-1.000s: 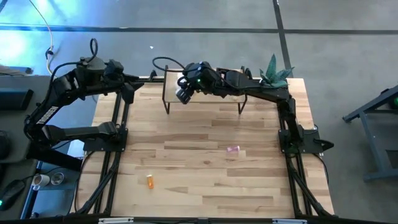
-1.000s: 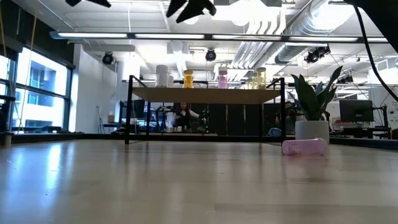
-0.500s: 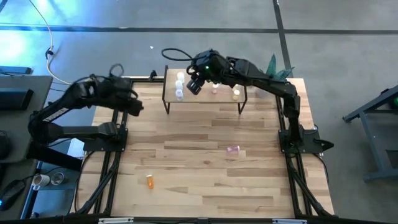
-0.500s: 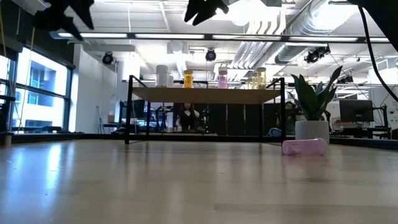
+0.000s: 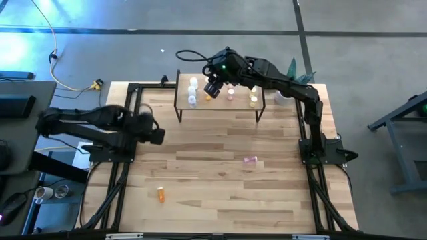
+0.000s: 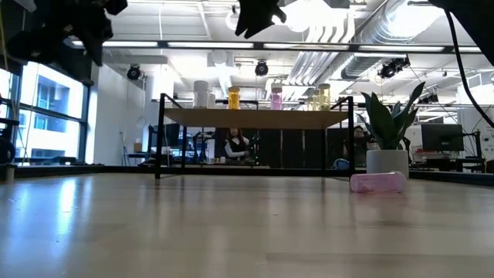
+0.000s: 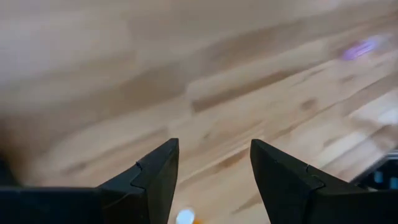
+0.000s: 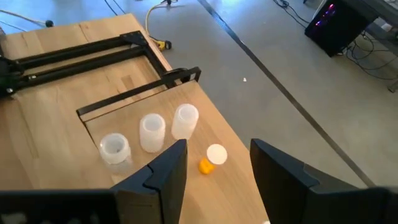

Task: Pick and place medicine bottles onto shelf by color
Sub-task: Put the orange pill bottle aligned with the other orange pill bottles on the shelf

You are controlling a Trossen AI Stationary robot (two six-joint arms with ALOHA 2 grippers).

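Right tool (image 5: 212, 89) hovers spread and empty over the shelf (image 5: 220, 105) at the worktop's far edge, left tool (image 5: 155, 131) spread, empty near the left edge.

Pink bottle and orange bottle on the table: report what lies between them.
Nothing: the high view shows bare tabletop between the pink bottle and the orange bottle.

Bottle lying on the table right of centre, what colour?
Pink bottle, lying on its side; clearest in the low view.
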